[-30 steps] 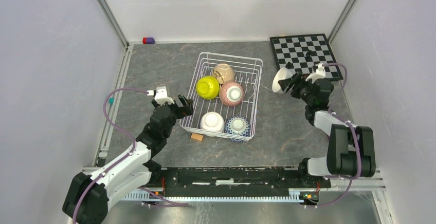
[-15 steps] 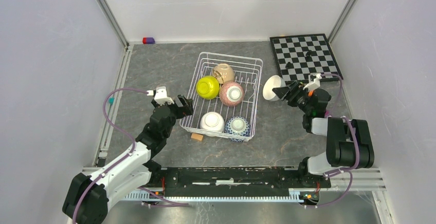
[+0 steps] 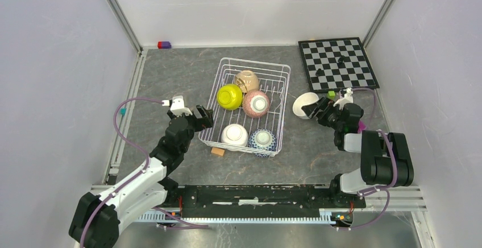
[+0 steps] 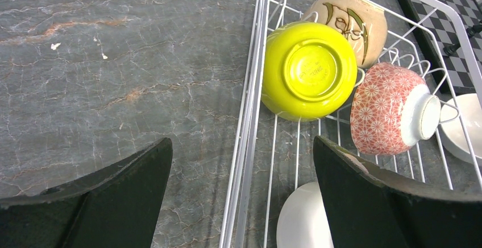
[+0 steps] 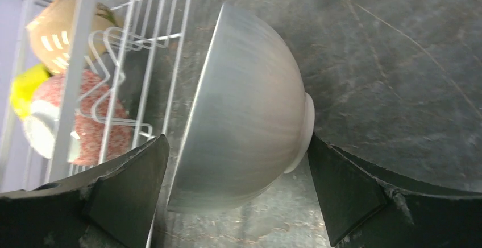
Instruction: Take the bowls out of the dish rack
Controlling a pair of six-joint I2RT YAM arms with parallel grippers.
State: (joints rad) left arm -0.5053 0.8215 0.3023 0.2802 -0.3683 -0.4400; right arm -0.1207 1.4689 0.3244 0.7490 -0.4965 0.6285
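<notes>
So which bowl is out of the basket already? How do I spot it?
Find the white wire dish rack in the middle of the table. Just off its right side, near the chessboard, sits a plain white bowl. It alone rests on the tabletop; the other five are inside the rack.

Glossy bowls [image 4: 310, 69], wire dish rack [image 4: 248, 111]
</notes>
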